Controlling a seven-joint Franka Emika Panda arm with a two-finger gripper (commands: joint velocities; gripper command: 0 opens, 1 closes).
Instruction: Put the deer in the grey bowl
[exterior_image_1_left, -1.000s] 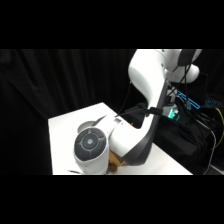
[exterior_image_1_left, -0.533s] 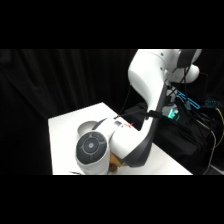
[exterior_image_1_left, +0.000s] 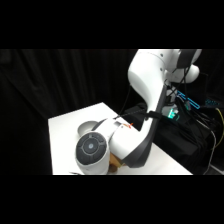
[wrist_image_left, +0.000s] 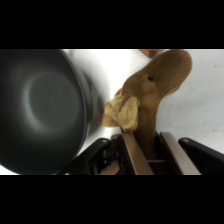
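Deer caught between the fingers beside a dark bowl; lift and carry presumably next.

Wrist view, left to right: a large, dark, smooth-walled bowl (wrist_image_left: 42, 107) with a glossy rounded inside, filling the left half, seemingly the grey bowl, the target, looking dark up close; then the deer (wrist_image_left: 150, 92), brown plush with a soft matte nap, a pale floppy ear and a small dark eye, standing up out of the gripper (wrist_image_left: 147, 152), whose flat metal fingers (wrist_image_left: 131, 152) press on its body from both sides. White table (wrist_image_left: 205, 105) behind. Side view: grey bowl (exterior_image_1_left: 89, 124), shallow and round, partly hidden behind the low white arm. Next move, by judgement: raise the toy clear, travel to the grey bowl, let go over it.
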